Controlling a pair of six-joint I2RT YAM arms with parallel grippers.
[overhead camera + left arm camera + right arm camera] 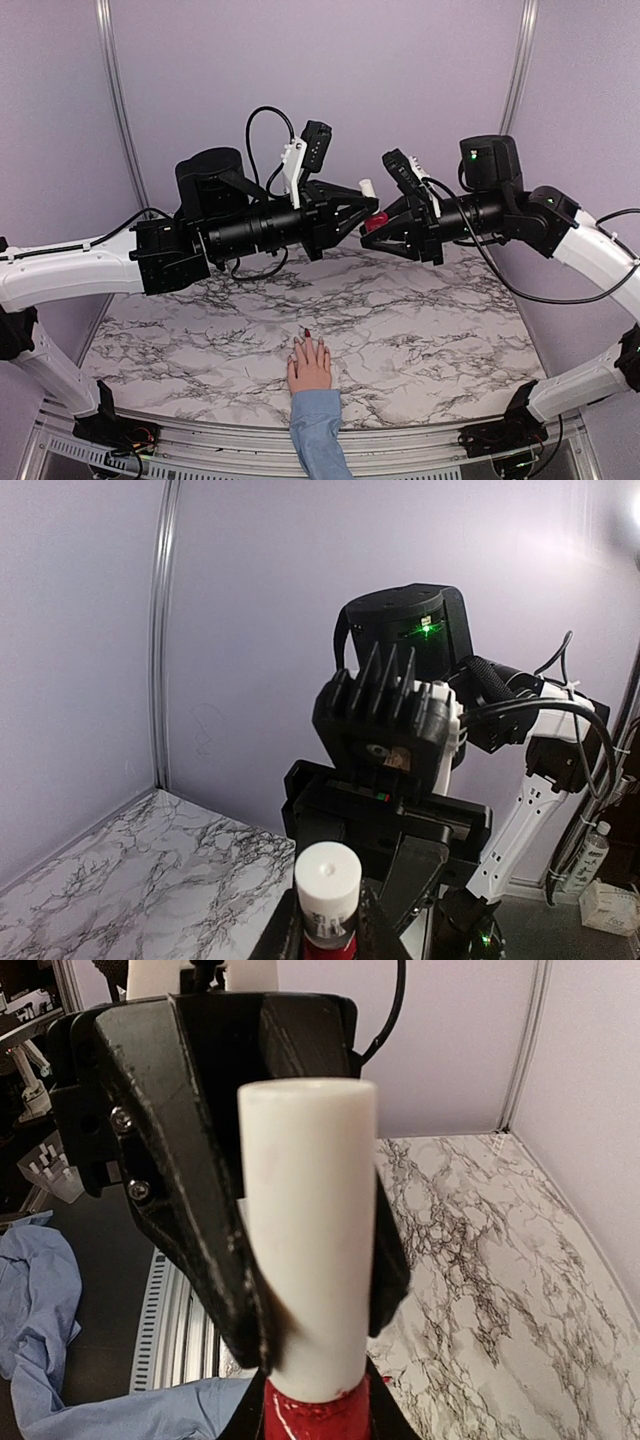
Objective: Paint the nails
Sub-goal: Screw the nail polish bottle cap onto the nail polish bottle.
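A pale pink hand (310,366) in a light blue sleeve (320,432) lies flat on the marble table near its front edge. Its nails are tiny; one fingertip shows a dark red nail (307,332). High above the table the two grippers meet tip to tip. My right gripper (379,228) (318,1426) is shut on the dark red polish bottle (375,222) (318,1418). My left gripper (372,204) (327,936) is shut on the bottle's white cap (367,188) (326,875) (308,1230), which stands upright.
The marble tabletop (420,320) spreads below both arms, with lilac walls behind and at the sides. Blue cloth (40,1290) lies beyond the table's near rail (185,1330). Cables (262,130) loop off both wrists.
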